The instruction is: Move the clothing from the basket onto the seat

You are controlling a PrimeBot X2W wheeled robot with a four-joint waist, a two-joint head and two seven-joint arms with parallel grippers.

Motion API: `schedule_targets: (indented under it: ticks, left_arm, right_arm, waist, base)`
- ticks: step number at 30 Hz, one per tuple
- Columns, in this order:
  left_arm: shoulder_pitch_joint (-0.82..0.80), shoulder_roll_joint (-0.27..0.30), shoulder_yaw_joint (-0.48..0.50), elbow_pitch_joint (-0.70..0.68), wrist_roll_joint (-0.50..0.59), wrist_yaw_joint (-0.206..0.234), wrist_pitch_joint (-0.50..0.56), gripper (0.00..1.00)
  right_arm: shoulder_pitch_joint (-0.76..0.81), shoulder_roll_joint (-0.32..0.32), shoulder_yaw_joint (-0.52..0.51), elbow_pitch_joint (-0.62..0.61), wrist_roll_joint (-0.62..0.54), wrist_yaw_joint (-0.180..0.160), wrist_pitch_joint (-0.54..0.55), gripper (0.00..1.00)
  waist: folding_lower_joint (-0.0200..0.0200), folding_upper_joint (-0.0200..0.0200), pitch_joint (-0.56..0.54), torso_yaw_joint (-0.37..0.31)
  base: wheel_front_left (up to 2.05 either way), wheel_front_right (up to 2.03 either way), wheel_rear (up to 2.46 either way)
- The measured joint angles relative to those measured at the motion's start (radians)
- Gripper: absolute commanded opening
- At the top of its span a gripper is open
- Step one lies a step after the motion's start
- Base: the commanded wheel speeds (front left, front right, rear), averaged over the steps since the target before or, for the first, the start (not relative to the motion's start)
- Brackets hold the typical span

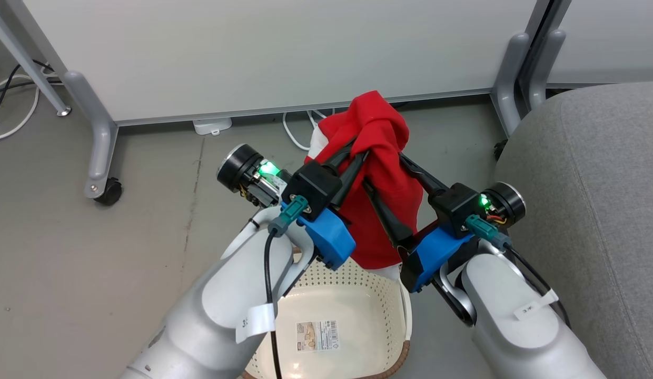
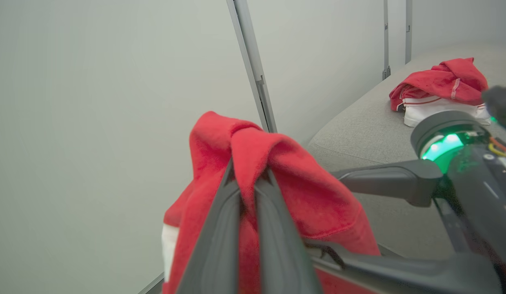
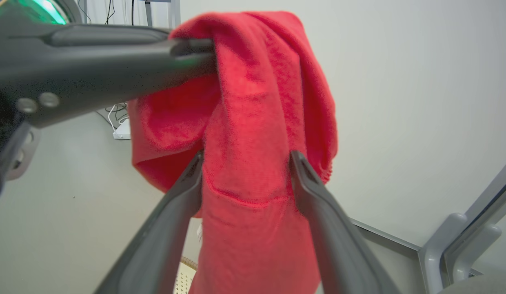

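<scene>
A red garment [image 1: 382, 158] of the clothing hangs in the air above the basket [image 1: 389, 310], and my left gripper [image 1: 358, 153] is shut on its top fold. The left wrist view has that same grip [image 2: 247, 179] pinching the red garment [image 2: 318, 204]. My right gripper [image 1: 383, 168] is open, one finger on each side of the hanging cloth. In the right wrist view the red garment [image 3: 257, 143] drapes between my right gripper's [image 3: 247, 161] spread fingers. The grey seat [image 1: 595, 184] lies to the right. A second red and white garment [image 2: 438, 87] rests on the seat [image 2: 371, 126].
White partition panels [image 1: 253, 52] stand behind on grey legs with a caster [image 1: 109, 190]. Cables and a white power block [image 1: 212, 126] lie on the floor under them. Grey floor [image 1: 95, 273] stretches left of the basket, whose bottom shows a paper label [image 1: 318, 336].
</scene>
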State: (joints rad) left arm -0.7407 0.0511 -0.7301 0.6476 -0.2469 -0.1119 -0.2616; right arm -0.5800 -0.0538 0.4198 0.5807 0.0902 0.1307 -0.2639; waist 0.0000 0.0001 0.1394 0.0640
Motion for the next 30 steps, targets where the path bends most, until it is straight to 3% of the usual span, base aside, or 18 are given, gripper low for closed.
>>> schedule_targets:
  ticks: [2, 3, 4, 5, 30]
  left_arm:
    - [-0.001, 0.000, -0.016, -0.009, -0.010, 0.005, 0.000, 0.00]
    - [-0.002, 0.000, -0.024, -0.012, -0.014, 0.007, 0.000, 0.00]
    - [-0.002, 0.000, -0.030, -0.015, -0.019, 0.010, 0.000, 0.00]
    - [-0.002, 0.000, -0.036, -0.017, -0.024, 0.012, 0.000, 0.00]
    - [-0.015, 0.000, -0.084, -0.010, -0.069, 0.040, 0.000, 0.00]
  right_arm:
    - [-0.017, 0.001, 0.000, 0.026, -0.005, 0.000, 0.000, 1.00]
    - [-0.024, 0.001, 0.001, 0.040, -0.009, 0.000, 0.000, 0.85]
    - [-0.030, 0.002, 0.000, 0.055, -0.009, 0.000, 0.000, 0.17]
    - [-0.033, 0.002, 0.000, 0.066, -0.008, 0.000, 0.000, 0.00]
    - [-0.036, 0.003, 0.021, 0.082, 0.036, 0.000, 0.000, 0.00]
  waist:
    - [0.0000, 0.0000, 0.003, 0.003]
    - [0.0000, 0.0000, 0.004, 0.005]
    - [0.0000, 0.0000, 0.004, 0.006]
    - [0.0000, 0.0000, 0.003, 0.008]
    - [0.0000, 0.0000, -0.011, 0.006]
  base:
    - [0.00, 0.00, 0.00]
    - [0.00, 0.00, 0.00]
    - [0.00, 0.00, 0.00]
    - [0.00, 0.00, 0.00]
    - [0.00, 0.00, 0.00]
